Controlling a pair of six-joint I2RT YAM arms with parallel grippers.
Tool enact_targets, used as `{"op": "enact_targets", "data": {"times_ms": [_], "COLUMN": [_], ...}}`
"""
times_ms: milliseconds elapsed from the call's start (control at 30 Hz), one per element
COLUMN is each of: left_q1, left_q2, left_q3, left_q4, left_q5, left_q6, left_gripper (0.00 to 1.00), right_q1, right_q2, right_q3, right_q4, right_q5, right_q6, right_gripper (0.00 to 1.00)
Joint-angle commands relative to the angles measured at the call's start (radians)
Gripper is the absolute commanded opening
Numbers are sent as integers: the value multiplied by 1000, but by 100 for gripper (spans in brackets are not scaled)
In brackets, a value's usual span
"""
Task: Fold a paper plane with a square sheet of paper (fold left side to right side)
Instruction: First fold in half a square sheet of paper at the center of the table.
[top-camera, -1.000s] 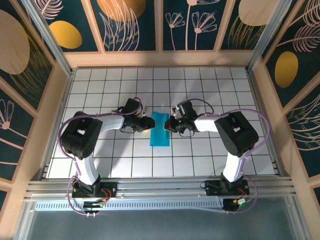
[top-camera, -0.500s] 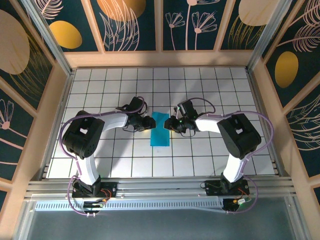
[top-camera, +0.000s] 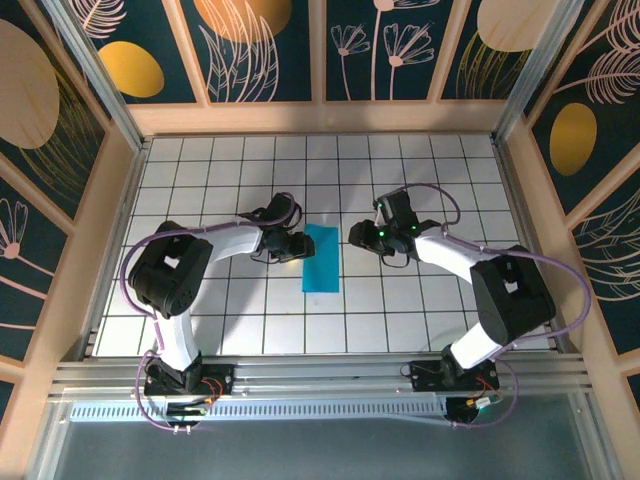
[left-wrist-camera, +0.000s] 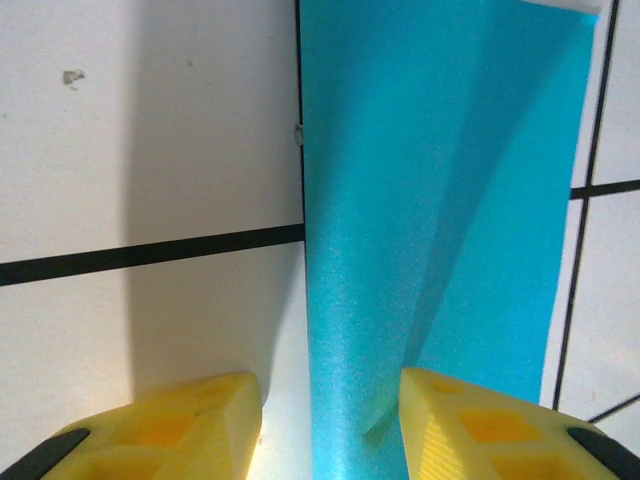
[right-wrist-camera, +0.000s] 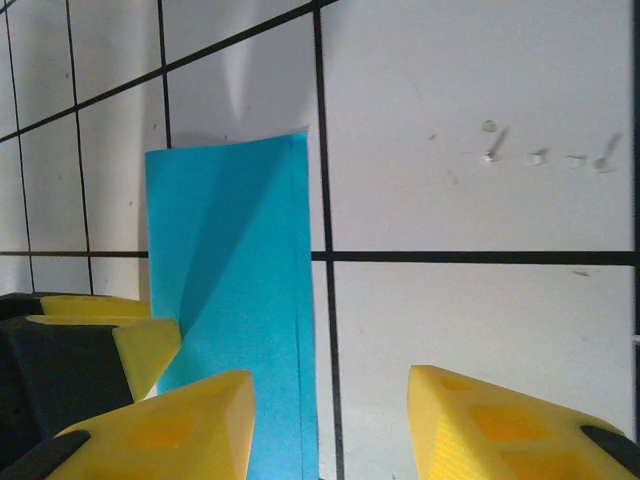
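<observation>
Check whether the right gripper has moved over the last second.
Yes. Against the table grid, the right gripper has pulled back rightward and slightly toward the far wall, off the paper.

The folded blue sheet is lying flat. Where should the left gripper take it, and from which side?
Probably by its left long edge, coming in low from the left. The folded sheet of paper lies flat as a narrow strip, so only an edge offers a pinch. The left gripper stands open astride that edge.

Top external: high behind arm bases (top-camera: 186, 378), looking down on whole tiled table (top-camera: 200, 160). Wrist cameras: close above tiles, facing folded cyan paper (top-camera: 322, 258) from opposite sides; all three share it.
</observation>
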Motion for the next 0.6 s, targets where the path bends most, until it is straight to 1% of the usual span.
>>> {"op": "enact_targets", "data": {"times_ms": [0,267,567], "left_q1": [-36,-54,-82], "left_q2": [96,115,152], "left_q3": [6,30,83], "left_q4": [-48,-70,-118], "left_q5": [-51,-70,-89], "left_q6": [-25,-38,-1], "left_gripper": [42,45,49], "right_q1": [-12,-26,-34], "right_q2": [-35,-60,-71], "right_q3": [-27,-43,-55], "right_q4": [-27,-30,-28], "right_q5": [32,35,35], "right_q6": [-18,-23,-26], "right_gripper": [45,46,47]}}
